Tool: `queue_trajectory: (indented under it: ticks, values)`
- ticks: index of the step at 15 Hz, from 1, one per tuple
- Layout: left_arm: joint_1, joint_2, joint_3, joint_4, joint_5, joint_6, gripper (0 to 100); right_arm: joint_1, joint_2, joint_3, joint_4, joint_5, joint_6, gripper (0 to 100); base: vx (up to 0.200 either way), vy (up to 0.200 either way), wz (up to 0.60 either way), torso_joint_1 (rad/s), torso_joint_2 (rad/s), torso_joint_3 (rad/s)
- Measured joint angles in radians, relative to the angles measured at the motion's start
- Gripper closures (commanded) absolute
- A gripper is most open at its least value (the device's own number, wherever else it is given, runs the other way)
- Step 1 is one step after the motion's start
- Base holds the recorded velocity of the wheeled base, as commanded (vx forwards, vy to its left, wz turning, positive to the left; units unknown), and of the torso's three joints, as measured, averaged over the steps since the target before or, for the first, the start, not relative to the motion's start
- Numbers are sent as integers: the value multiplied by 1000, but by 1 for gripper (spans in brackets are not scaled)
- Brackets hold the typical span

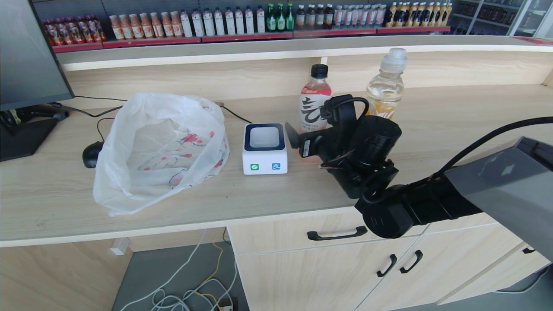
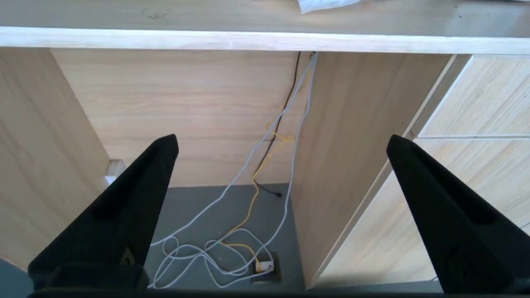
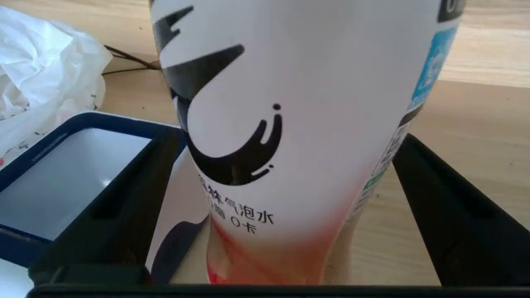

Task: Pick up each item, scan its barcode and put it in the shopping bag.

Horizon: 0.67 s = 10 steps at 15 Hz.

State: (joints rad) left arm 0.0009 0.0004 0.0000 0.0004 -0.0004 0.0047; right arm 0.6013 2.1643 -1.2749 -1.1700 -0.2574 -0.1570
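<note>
Pink-label bottle point(image 1: 315, 103) stands on worktop point(image 1: 259, 194) betw. wide-open jaws of right gripper point(image 3: 290, 165), not yet gripped. Next: close, lift, turn barcode to scanner point(image 1: 265, 148). Left gripper point(image 2: 281, 157): jaws open, empty.

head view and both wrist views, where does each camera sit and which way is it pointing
Head view: on the head, facing forward and down at the counter, shopping bag, scanner, pink bottle, amber bottle; right arm shows.
Left wrist view: above and in front of the counter edge, facing cabinet side and floor cables; open left claw shows.
Right wrist view: above the counter, close on the pink bottle inside the open right claw.
Shared: head and right wrist views both show that bottle, scanner and bag.
</note>
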Motion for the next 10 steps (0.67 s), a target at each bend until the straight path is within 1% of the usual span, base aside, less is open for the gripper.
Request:
queue_trajectory:
  ticks: [6,10]
  values:
    - [0,0,0,1,0,0,0,-7,31,-63,2,0,-1,0,0,0,0,0,0,0]
    - [0,0,0,1,0,0,0,-8,37,-76,3,-1,-1,0,0,0,0,0,0,0]
